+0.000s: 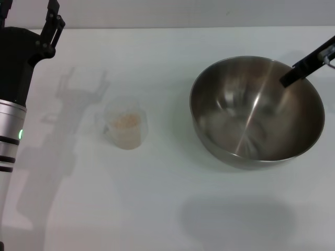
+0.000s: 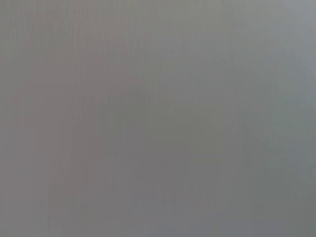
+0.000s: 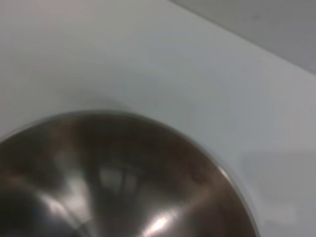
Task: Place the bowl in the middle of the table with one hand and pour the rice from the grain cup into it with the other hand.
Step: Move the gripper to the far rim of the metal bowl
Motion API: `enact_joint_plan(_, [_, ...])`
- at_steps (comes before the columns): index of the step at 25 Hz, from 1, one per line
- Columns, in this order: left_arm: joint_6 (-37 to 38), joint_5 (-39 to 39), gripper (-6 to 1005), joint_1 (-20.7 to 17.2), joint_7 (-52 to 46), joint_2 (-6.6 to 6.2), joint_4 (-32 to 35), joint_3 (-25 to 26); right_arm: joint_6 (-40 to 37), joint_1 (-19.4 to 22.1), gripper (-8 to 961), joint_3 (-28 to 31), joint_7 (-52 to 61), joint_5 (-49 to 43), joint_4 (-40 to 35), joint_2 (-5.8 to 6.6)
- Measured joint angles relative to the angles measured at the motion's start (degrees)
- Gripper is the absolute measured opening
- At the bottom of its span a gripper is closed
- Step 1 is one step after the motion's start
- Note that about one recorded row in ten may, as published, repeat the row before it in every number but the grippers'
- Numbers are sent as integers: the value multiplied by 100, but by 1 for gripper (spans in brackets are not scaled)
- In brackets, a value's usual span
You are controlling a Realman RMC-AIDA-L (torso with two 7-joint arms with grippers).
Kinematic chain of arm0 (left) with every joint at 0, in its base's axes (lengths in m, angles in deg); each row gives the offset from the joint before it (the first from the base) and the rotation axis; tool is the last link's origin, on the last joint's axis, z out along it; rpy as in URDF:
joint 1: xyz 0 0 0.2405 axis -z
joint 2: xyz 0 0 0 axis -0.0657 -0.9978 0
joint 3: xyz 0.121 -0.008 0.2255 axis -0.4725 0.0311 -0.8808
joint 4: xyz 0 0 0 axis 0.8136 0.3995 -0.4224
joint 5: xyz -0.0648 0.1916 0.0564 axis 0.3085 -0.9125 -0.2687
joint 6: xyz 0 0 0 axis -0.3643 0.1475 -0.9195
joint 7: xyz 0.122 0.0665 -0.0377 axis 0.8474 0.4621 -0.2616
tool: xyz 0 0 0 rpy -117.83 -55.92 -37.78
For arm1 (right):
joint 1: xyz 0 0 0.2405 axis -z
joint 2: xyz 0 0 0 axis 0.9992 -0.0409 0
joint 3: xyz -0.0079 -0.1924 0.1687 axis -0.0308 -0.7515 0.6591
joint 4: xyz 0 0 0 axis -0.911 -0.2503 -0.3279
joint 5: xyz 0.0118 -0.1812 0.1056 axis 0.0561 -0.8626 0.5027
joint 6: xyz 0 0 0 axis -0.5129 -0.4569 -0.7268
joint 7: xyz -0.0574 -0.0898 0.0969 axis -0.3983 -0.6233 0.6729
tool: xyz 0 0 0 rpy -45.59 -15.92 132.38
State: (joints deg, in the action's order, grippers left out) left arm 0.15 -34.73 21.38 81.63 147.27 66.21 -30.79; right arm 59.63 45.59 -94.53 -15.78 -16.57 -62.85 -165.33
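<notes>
Bowl (image 1: pixel 256 112): seen on the right half of the table (image 1: pixel 167 209), well right of centre and empty; brushed steel inside, resting flat on the table.
Bowl, right wrist view (image 3: pixel 118 177): the far rim and inner wall are seen from close above, consistent with a reach for the rim.
Right gripper (image 1: pixel 306 67): reaches in from the right edge of the head view; one dark finger lies inside the bowl against the far-right wall. The outer finger is not clearly seen, so whether the rim is actually pinched cannot be told.
Reason for reach: a rim grip is judged to be meant for carrying the bowl leftward to mid-table.
Grain cup (image 1: pixel 124 125): stands upright left of centre, well apart from the bowl and untouched.
Rice (image 1: pixel 125 121): a pale beige load is seen inside the cup, none spilled.
Left gripper (image 1: pixel 51 26): held raised at the far-left corner, fingers pointing away from the robot, well apart from the cup; nothing is gripped, and it is wide open.
Left wrist view: only blank grey is shown.
Stage: right gripper at the bowl's rim, its grip unconfirmed; pouring not yet begun.
</notes>
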Motion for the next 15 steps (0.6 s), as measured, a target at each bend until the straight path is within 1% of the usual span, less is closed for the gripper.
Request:
enact_joint_plan(3, [0, -2, 823, 0, 0, 0, -1, 0, -122, 1, 629, -19, -41, -77, 208, -8])
enact_joint_plan(11, [0, 10, 823, 20, 0, -1, -1, 0, -150, 12, 629, -10, -92, -123, 266, -21])
enact_joint_plan(15, [-4, 20, 823, 35, 0, 0, -1, 0, -271, 20, 628, -32, -122, -123, 481, -40])
